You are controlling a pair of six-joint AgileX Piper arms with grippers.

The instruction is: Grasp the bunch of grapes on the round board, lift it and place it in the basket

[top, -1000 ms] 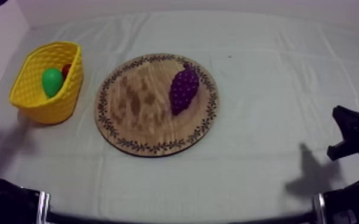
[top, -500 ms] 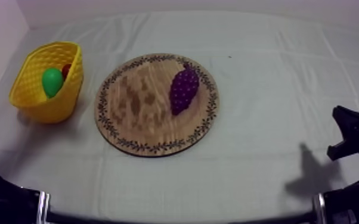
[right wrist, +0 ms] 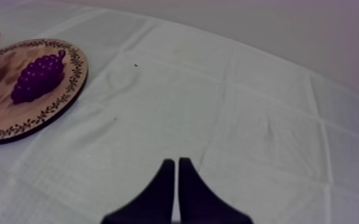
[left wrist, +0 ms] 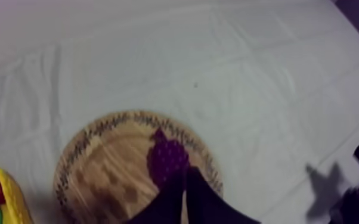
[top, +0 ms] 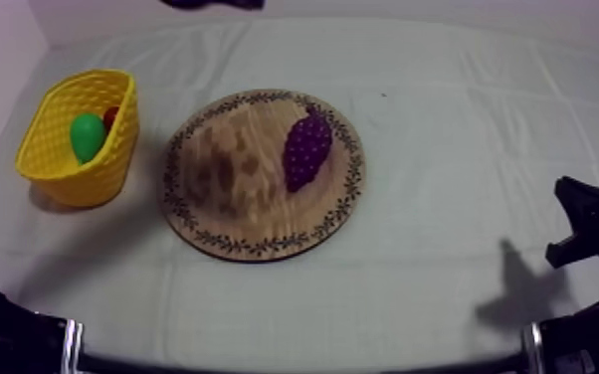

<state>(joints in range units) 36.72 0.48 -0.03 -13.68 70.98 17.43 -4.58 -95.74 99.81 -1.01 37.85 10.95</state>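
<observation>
Left hand (left wrist: 186, 177) pinched together, empty, still high above the table; task not started.
I see grapes lying on the board (top: 224, 189), right of its middle, untouched, well apart from the basket (top: 104, 164) at the counter (top: 433, 149) left side. Right hand (right wrist: 176, 164) is a closed empty wedge over bare cloth. I judge grasp, lift, carry and drop into the basket are all left to do.
</observation>
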